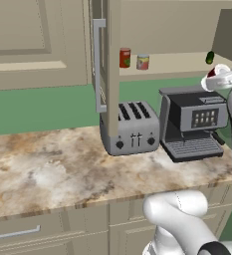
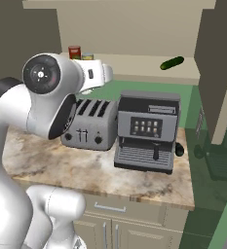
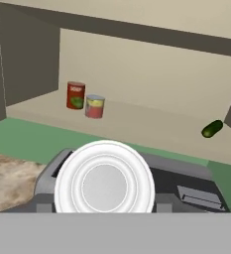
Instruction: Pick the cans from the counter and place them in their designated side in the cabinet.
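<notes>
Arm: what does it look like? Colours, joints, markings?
The arm has glossy white rounded links, thick and tubular. Its big joint cap is a grey disc with concentric rings and a dark centre. A dark band separates the links. No cables or lettering visible.

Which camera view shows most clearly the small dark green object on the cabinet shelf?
The right base view: the green object lies unobstructed on the shelf. The hand view shows it at the right edge; the left base view shows it small.

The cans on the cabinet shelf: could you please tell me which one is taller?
The all-red can with a green patch, leftmost on the shelf; the yellow-and-red banded can beside it is shorter.
</notes>
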{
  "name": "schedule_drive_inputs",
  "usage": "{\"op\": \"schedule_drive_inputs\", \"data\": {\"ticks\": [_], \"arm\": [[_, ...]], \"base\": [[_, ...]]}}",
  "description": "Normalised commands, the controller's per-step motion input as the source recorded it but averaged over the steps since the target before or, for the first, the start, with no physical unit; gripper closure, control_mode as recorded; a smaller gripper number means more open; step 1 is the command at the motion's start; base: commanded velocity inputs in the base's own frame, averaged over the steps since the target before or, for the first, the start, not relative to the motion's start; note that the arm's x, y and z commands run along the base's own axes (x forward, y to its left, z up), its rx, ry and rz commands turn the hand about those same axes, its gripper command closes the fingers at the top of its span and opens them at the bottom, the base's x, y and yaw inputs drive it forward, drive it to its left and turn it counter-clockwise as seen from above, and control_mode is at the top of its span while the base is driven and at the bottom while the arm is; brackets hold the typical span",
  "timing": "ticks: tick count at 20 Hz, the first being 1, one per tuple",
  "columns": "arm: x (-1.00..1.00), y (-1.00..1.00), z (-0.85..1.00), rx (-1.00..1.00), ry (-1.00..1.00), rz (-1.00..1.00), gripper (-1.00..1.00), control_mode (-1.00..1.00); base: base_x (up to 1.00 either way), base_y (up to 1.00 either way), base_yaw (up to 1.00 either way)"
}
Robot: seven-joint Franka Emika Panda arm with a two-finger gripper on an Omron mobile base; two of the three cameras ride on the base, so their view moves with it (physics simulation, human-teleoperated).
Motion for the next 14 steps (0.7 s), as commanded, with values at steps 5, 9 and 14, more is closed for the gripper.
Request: {"op": "schedule_drive_inputs", "data": {"ticks": [5,9,14], "arm": [[0.07,0.00,0.00,0.00,0.00,-0.01,1.00,-1.00],[0.14,0.03,0.01,0.00,0.00,-0.01,1.00,-1.00],[0.18,0.06,0.06,0.00,0.00,0.00,1.00,-1.00]], "base": [[0.00,0.00,0.00],[0.00,0.00,0.00],[0.00,0.00,0.00]]}}
